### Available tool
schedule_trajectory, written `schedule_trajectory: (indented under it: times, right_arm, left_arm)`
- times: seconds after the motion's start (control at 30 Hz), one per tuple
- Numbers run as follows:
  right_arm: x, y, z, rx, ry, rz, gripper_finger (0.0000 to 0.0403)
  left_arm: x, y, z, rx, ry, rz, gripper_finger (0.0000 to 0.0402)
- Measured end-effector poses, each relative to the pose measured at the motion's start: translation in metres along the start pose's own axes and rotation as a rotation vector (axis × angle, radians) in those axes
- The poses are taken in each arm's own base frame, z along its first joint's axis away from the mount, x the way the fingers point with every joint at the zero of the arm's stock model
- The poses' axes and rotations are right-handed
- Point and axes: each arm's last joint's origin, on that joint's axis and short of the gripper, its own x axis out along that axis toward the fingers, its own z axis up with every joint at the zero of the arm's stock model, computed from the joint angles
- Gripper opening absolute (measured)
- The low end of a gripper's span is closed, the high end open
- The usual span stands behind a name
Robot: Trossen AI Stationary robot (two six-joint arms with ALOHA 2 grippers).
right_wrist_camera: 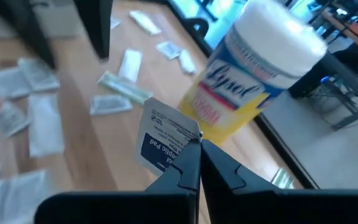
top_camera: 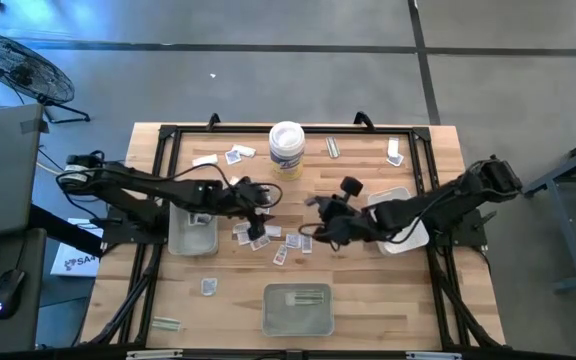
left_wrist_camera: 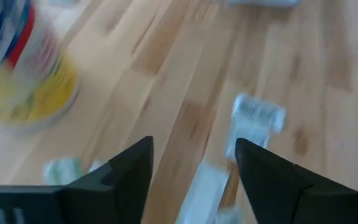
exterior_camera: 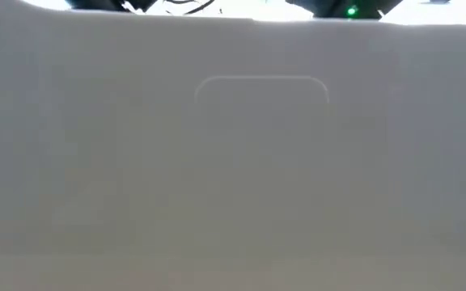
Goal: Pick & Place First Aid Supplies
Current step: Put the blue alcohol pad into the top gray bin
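Several small white packets [top_camera: 268,240] lie flat and scattered on the wooden table's middle; in the left wrist view they show as packets [left_wrist_camera: 257,118] below my fingers. My left gripper [top_camera: 266,205] [left_wrist_camera: 194,155] hovers open over them and touches nothing. My right gripper [top_camera: 315,213] [right_wrist_camera: 197,158] is just right of the heap, shut on one white packet with blue print [right_wrist_camera: 163,140]. More packets [top_camera: 236,154] lie at the far left, and others [top_camera: 395,152] at the far right. My right gripper pinches the blue-printed packet by one edge near a corner [right_wrist_camera: 186,140], only at the free ends of its two fingers. The fingers come slanting down from the table's right. The packet stands out beyond the fingertips, lifted clear of the table.
A white tub with a yellow label [top_camera: 286,147] [right_wrist_camera: 253,68] stands at the far middle. Translucent grey trays sit at the left [top_camera: 193,240] and the near middle [top_camera: 298,310], and a white one at the right. A pale surface close to the lens fills the low view.
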Motion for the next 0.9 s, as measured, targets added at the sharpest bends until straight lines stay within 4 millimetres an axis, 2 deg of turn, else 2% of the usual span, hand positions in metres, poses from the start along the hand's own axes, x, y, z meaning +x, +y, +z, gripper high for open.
schedule_trajectory:
  times: [0.13,0.3,0.47,0.63,0.77,0.9]
  right_arm:
    - [0.006,-0.002,0.009,0.015,-0.056,0.000,0.0001]
    - [0.012,0.002,0.013,-0.012,-0.100,0.004,0.0001]
    - [0.018,0.007,0.011,-0.037,-0.101,0.027,0.0002]
    - [0.019,0.006,0.012,-0.027,-0.105,0.025,0.0002]
    - [0.021,0.004,0.013,-0.015,-0.105,0.019,0.0001]
    - [0.024,0.002,0.014,-0.007,-0.102,0.024,0.0003]
  left_arm:
    - [0.016,-0.005,0.006,0.012,-0.095,-0.023,0.0246]
    - [0.031,-0.009,0.012,0.063,-0.223,-0.016,0.0248]
    - [0.036,-0.005,0.019,0.089,-0.319,0.078,0.0248]
    - [0.036,0.004,0.026,0.069,-0.356,0.046,0.0244]
    - [0.036,0.007,0.029,0.066,-0.372,0.016,0.0204]
    - [0.036,0.006,0.029,0.078,-0.368,-0.010,0.0127]
